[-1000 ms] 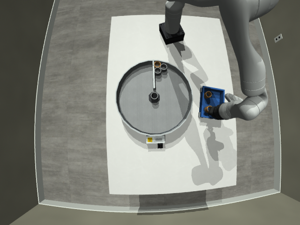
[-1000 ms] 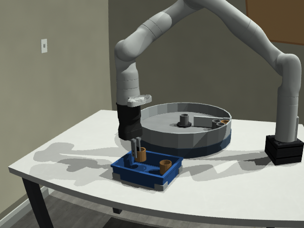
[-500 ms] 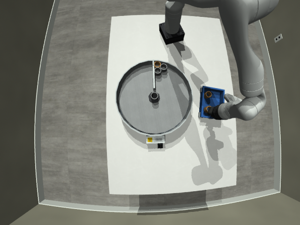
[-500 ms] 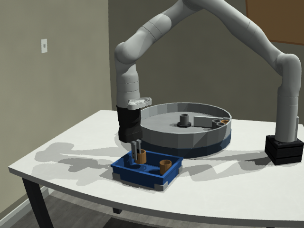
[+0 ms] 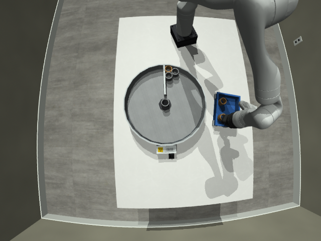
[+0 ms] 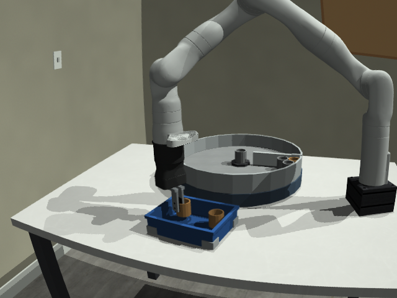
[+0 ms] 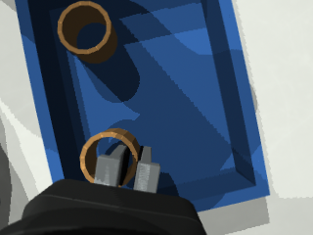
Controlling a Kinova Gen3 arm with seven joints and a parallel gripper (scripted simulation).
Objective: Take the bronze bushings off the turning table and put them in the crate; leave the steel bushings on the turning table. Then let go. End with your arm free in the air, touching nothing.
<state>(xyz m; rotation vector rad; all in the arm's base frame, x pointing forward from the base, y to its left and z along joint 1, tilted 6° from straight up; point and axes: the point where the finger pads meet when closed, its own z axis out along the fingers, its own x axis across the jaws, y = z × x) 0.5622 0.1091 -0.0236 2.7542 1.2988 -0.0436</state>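
Top: on the white rectangular table [image 5: 140, 181] [image 6: 105, 179], left of the blue rectangular crate [image 5: 215, 111] [image 6: 179, 231] [image 7: 261, 166], a round grey turning table [image 5: 155, 124] [image 6: 234, 182] carries one bronze ring-shaped bushing [image 5: 168, 69] [image 6: 293, 159]; its label is unreadable. Exterior: plain olive walls behind the crate. Wrist: inside the crate, the gripper [image 5: 222, 118] [image 6: 179, 210] [image 7: 134, 159] pinches one bronze bushing's wall [image 5: 220, 117] [image 6: 185, 208] [image 7: 85, 157]; another bronze bushing [image 5: 222, 101] [image 6: 216, 218] [image 7: 61, 29] stands apart.

Seemingly a dark symbol on the turntable's yellow label [image 5: 160, 149], barcode-like print [image 5: 169, 149] alongside.

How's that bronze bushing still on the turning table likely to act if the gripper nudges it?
The bronze bushing looks rigid, so probably no squashing. Standing upright on its end, it would likely slide before tipping. Crowded by the divider and steel bushings, it may jam or shove them.
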